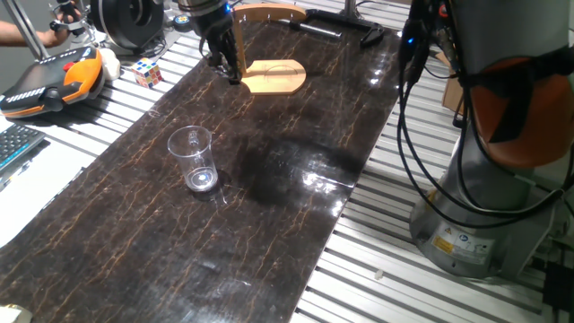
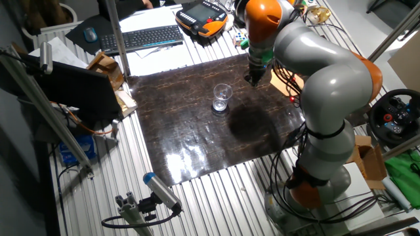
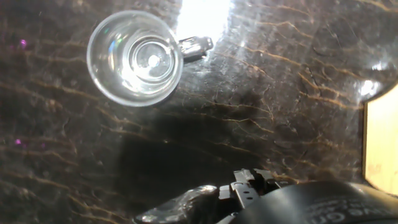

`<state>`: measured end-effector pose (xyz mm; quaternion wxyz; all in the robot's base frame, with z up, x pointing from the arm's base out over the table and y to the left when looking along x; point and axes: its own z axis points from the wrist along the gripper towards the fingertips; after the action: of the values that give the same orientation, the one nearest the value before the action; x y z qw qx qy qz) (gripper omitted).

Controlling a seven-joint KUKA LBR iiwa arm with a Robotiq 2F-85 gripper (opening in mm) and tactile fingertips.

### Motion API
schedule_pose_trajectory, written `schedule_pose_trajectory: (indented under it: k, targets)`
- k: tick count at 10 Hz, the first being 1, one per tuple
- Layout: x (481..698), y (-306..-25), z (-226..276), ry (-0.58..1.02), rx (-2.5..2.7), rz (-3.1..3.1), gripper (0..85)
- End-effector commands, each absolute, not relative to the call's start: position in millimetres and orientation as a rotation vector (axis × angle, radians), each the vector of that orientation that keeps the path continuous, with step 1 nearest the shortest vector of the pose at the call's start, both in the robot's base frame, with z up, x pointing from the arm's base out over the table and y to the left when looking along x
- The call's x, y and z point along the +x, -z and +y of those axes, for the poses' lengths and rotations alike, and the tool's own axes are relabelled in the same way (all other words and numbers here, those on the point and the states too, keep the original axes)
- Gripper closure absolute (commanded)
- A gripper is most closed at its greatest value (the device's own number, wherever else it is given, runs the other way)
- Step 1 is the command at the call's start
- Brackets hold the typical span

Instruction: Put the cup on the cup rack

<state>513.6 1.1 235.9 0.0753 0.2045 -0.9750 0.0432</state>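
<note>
The cup [image 1: 195,160] is a clear tumbler standing upright on the dark marbled mat [image 1: 269,206], left of centre; it also shows in the other fixed view [image 2: 222,97]. From the hand view I look down into the cup [image 3: 135,57] at the upper left. The cup rack has a light wooden base [image 1: 273,76] at the mat's far end, with a curved top arm [image 1: 269,11] above it; its base edge [image 3: 380,143] shows at the right. My gripper [image 1: 224,65] hangs beside the rack base, apart from the cup, shut and empty.
An orange teach pendant [image 1: 54,81], a Rubik's cube [image 1: 148,72] and a keyboard [image 1: 18,144] lie left of the mat. Black cables [image 1: 413,108] hang at the right by the arm's base [image 1: 484,197]. The mat sits on a ribbed aluminium table [image 1: 377,269].
</note>
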Motion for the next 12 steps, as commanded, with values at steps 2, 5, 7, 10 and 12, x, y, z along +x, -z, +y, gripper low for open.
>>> schedule_pose_trajectory:
  k: [2,5,7,10,12]
  targets:
    - [513.5,-235.9,1.1,-0.133,0.656,-2.917,83.0]
    - [513.5,-235.9,1.1,-0.134,0.657,-2.92,83.0]
    - [513.5,-235.9,1.1,-0.103,0.662,-2.93,83.0]
    - [513.5,-235.9,1.1,-0.009,0.594,-2.979,83.0]
    - [513.5,-235.9,1.1,0.044,0.639,-2.9,83.0]
